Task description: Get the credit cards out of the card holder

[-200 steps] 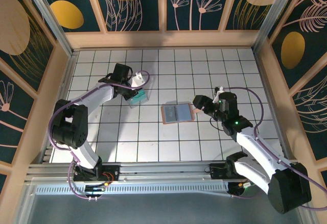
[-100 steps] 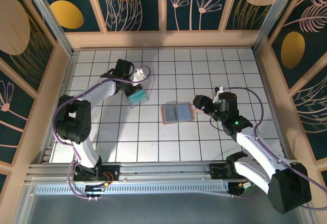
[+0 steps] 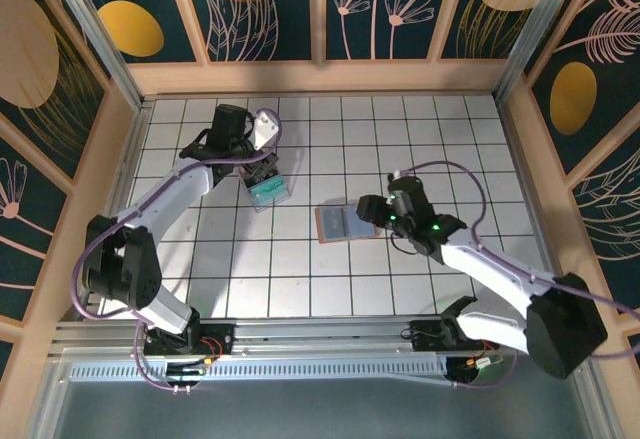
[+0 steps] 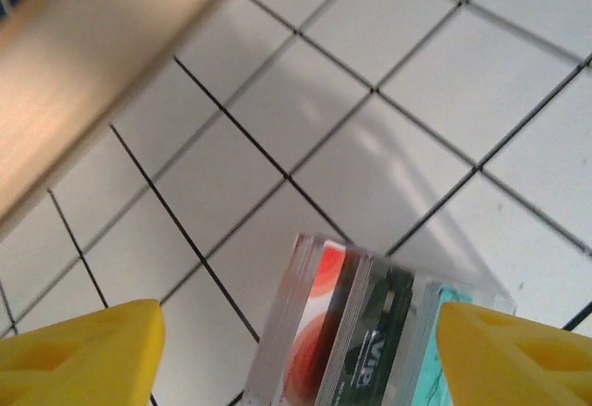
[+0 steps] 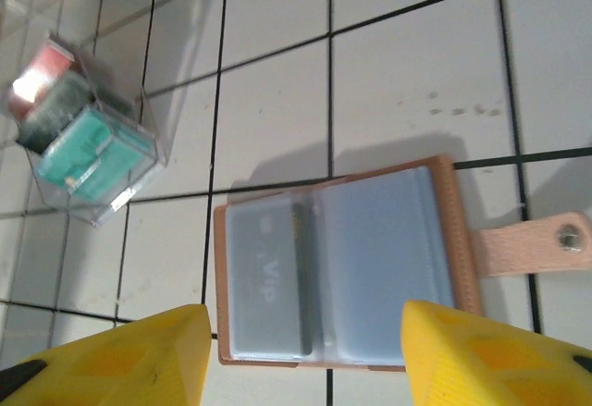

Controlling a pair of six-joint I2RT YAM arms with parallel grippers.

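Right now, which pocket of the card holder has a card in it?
The pocket farther from the strap tab: a card marked Vip shows through it. The pocket beside the tab looks empty.

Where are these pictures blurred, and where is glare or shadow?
Left wrist view: the wooden wall is blurred; the clear box casts a soft shadow. Right wrist view: the card holder is sharp, shadow above it; the box is soft, glare on its red end. Top external view: evenly lit.
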